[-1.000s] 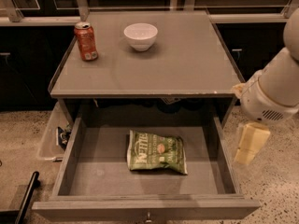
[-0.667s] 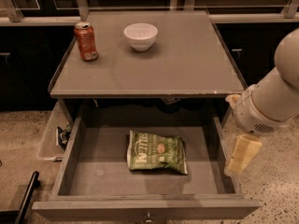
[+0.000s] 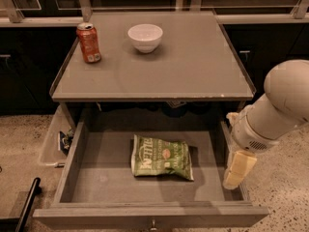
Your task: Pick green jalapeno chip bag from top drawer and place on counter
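- Now, the gripper (image 3: 239,169) hangs at the near right corner of the drawer (image 3: 145,212), right by its right wall. Nothing shows in its grasp, and it is open.
- Coming down from here, it would likely strike that wall or its rim, since it sits over the edge and not over the drawer's floor.
- The chip bag (image 3: 161,157) lies flat in the middle of the drawer floor, well apart from the gripper, to its left.
- The bag is flat and crinkly and offers little to pinch. A shallow grab could slip off or just shove it toward the left wall.
- If lifted too low, the bag could catch on the near edge of the counter (image 3: 193,66).
- If set down too far back, it could knock the bowl (image 3: 145,37) or the soda can (image 3: 89,43).
- The bulky arm (image 3: 277,108) could bump the counter's near right corner.
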